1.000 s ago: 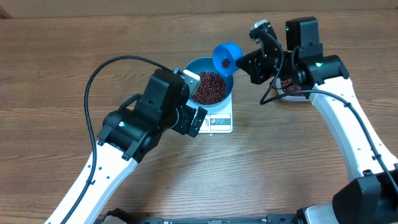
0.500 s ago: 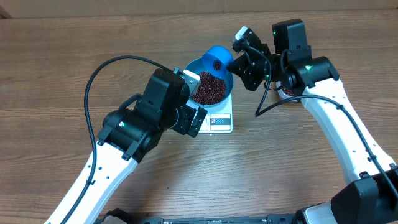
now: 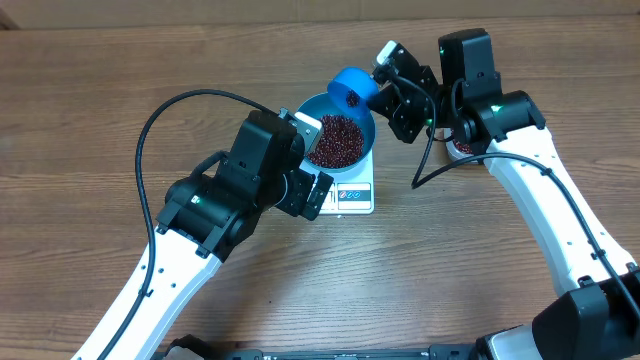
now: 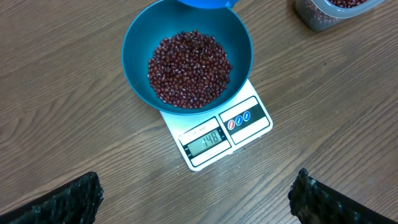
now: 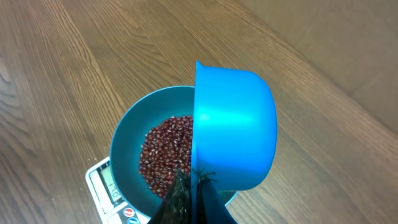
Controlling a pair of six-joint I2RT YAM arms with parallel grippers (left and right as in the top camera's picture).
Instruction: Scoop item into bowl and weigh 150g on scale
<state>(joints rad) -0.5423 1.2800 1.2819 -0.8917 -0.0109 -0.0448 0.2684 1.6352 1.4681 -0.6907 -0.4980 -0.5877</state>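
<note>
**Overhead and wrist views: bean weighing station.** A wooden desk (image 3: 90, 90) carries a white scale (image 4: 249, 121). A blue bowl (image 4: 138, 37) stands on its platform and covers most of it. Only the front strip, with the display (image 4: 204, 140) and three round buttons, stays visible. The display appears to read 148.

The beans (image 4: 188, 68) lie as a loose dark red-brown heap in the bottom of the bowl. They fill its middle and leave the upper wall bare.

The right claw (image 5: 191, 198) is clamped together on the handle of a blue scoop (image 5: 235, 124). It holds the scoop above the far rim of the bowl, on the side away from the display. The scoop is tipped onto its side. In the right wrist view its open mouth is turned toward the bowl and its rounded back faces outward. A few beans remain inside it.

The left claw (image 4: 196, 190) hovers over the desk just in front of the scale, on the display side. Its jaws are spread wide apart and grip nothing. Only its two dark fingers (image 4: 68, 202) show, at the lower corners of the left wrist view.

A clear tub (image 4: 333, 9) holding more beans sits on the desk to the right of the scale, apart from it. In the overhead view the right arm hides most of it.
</note>
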